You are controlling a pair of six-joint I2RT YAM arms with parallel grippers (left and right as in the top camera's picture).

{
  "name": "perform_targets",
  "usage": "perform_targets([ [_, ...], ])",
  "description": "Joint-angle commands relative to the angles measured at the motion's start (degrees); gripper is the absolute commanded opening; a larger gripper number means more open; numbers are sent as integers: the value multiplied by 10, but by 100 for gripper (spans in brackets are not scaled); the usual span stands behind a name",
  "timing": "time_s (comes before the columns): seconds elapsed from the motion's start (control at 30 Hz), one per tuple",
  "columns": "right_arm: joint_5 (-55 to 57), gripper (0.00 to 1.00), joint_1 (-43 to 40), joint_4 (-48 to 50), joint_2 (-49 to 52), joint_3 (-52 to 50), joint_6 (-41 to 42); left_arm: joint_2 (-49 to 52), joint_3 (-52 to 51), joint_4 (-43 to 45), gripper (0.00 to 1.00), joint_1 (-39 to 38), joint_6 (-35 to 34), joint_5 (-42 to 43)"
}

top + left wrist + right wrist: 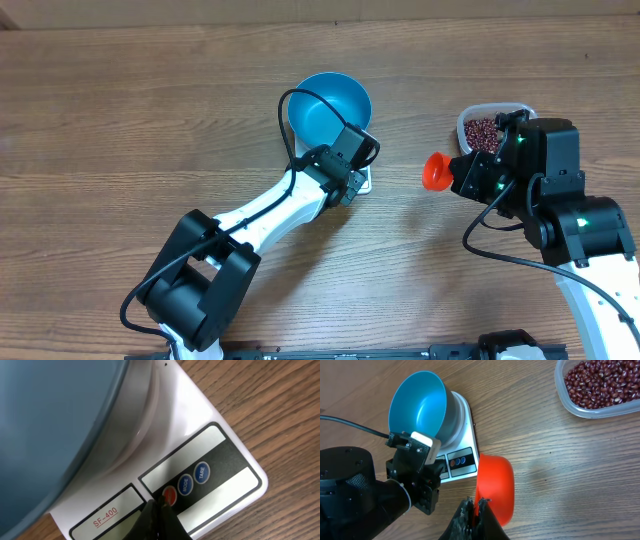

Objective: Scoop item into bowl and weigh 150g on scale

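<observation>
The blue bowl (330,105) stands on the white scale (365,181) and looks bare inside. My left gripper (159,504) is shut with nothing in it, and its tips rest at the red button (170,494) on the scale's (200,420) front panel, under the bowl (50,425) rim. My right gripper (476,502) is shut on the orange-red scoop (495,487), holding it above the table right of the scale (465,425). The dark red beans (605,382) lie in a clear tub (486,130) at the far right. The scoop's (434,171) inside is hidden.
The left arm (270,215) stretches diagonally from the front edge up to the scale. The right arm (575,220) stands close beside the tub. Bare wooden table (120,120) surrounds them.
</observation>
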Motion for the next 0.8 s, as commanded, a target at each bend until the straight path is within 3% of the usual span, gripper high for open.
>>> perform_targets([
  [0.0, -2, 4, -2, 3, -4, 13, 0, 11, -6, 2, 4, -2, -2, -8],
  [0.77, -3, 4, -2, 9, -4, 13, 0, 14, -32, 48, 4, -7, 9, -3],
])
